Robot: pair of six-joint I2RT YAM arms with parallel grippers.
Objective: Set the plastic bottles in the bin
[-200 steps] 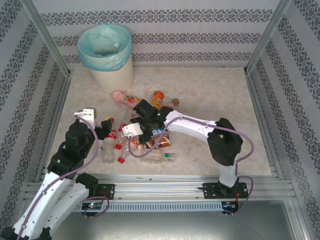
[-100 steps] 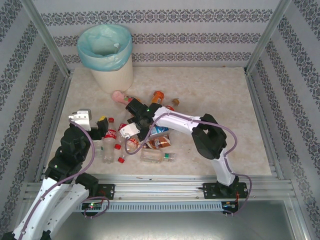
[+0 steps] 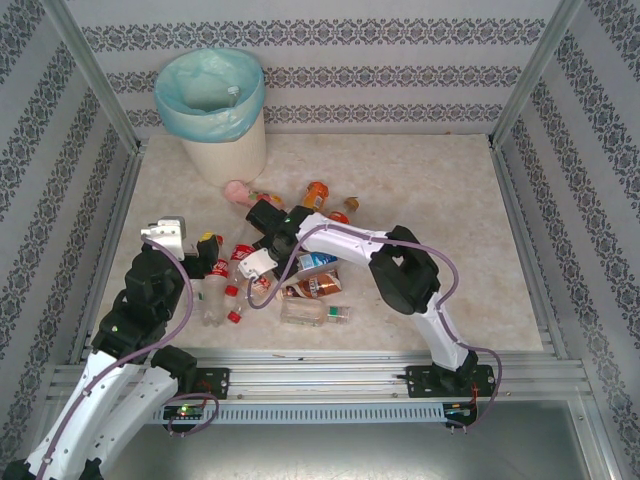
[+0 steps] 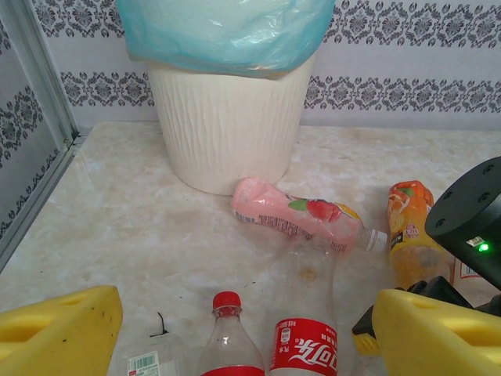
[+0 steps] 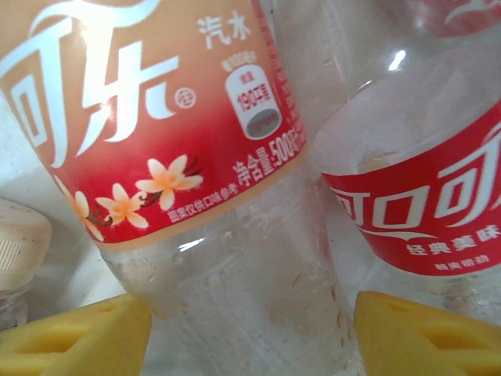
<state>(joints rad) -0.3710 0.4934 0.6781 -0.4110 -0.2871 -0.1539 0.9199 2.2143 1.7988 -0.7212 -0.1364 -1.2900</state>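
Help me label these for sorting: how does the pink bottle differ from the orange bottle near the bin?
The pink bottle has a pink wrap with a strawberry picture; the orange bottle is orange with a fruit label. The pink bottle lies on its side just before the bin; the orange bottle sits farther right, its pose unclear. Both rest on the table, outside the bin.

A robot test booth in a lab; a marble-look table (image 3: 420,190) is boxed in by wallpaper-patterned panels (image 3: 400,75) on bare metal posts (image 3: 92,75); at the table's near edge a metal rail (image 3: 320,372) carries a left arm (image 3: 100,375) and a right arm (image 3: 350,240).
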